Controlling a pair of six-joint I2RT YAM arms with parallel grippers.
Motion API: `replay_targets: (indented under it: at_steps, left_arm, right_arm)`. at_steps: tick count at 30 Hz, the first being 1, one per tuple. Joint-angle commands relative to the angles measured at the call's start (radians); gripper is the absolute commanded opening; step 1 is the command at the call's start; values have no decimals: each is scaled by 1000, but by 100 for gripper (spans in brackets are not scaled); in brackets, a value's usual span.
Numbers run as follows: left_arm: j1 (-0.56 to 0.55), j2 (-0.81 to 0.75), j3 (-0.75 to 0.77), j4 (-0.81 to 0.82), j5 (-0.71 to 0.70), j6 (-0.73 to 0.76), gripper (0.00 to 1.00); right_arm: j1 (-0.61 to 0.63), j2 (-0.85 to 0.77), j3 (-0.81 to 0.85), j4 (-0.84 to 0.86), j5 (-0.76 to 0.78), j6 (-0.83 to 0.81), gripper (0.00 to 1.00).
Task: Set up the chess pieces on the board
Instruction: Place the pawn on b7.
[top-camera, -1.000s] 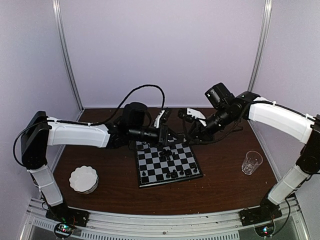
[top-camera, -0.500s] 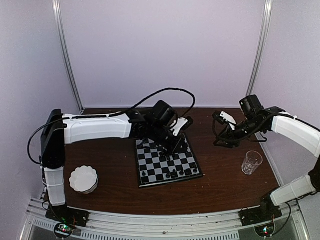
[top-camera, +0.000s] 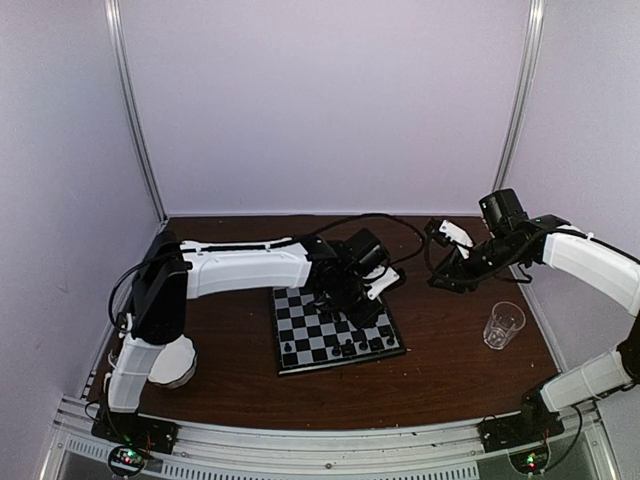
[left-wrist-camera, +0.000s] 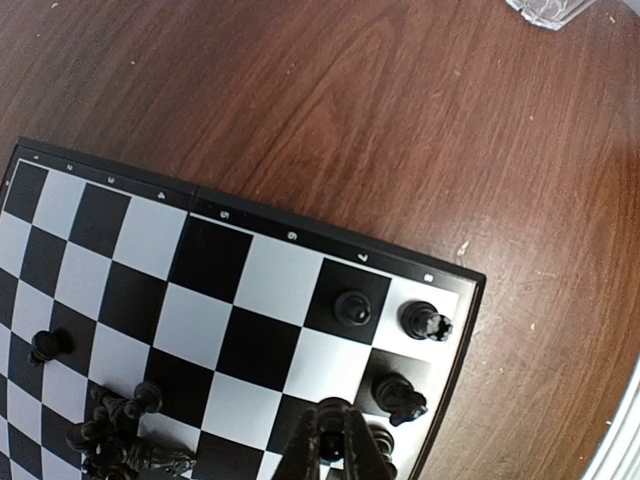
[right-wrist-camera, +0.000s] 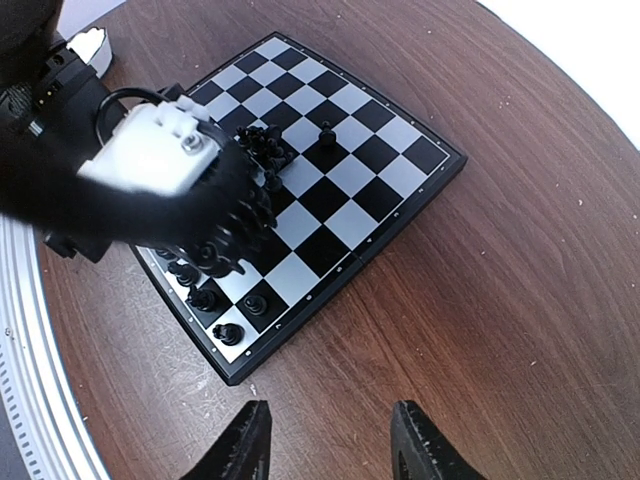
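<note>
The board (top-camera: 300, 328) lies mid-table, its pale and black squares filling the left wrist view (left-wrist-camera: 268, 280) and showing in the right wrist view (right-wrist-camera: 372, 172). My left gripper (left-wrist-camera: 338, 428) is shut on a small black chess piece (left-wrist-camera: 336, 412) just above the board's squares, a few in from the right edge, near the front. Close by stand a pawn (left-wrist-camera: 352, 307), a rook (left-wrist-camera: 424, 321) and a knight (left-wrist-camera: 400, 397). A clump of pieces (left-wrist-camera: 115, 438) lies mid-board (right-wrist-camera: 262, 146). My right gripper (right-wrist-camera: 330, 442) hangs open and empty over bare table right of the board (top-camera: 440, 272).
A clear glass (top-camera: 503, 324) stands at the right, its rim showing in the left wrist view (left-wrist-camera: 550, 10). A white scalloped dish (top-camera: 172, 362) sits front left, partly behind the left arm. A black cable (top-camera: 370, 218) trails across the back of the table.
My left arm has swung right across the board toward its right edge, its grip unchanged. My right arm has pulled away to the right and its jaws have widened.
</note>
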Motion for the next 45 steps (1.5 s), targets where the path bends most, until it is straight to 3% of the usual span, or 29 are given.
replay_targets:
  at_steps: [1, 45]
  left_arm:
    - [-1, 36, 43, -12, -19, 30, 8]
    - [-1, 113, 62, 19, 17, 8, 12]
  right_arm:
    - [-4, -4, -8, 15, 7, -11, 43]
    - [-3, 18, -7, 5, 6, -22, 44]
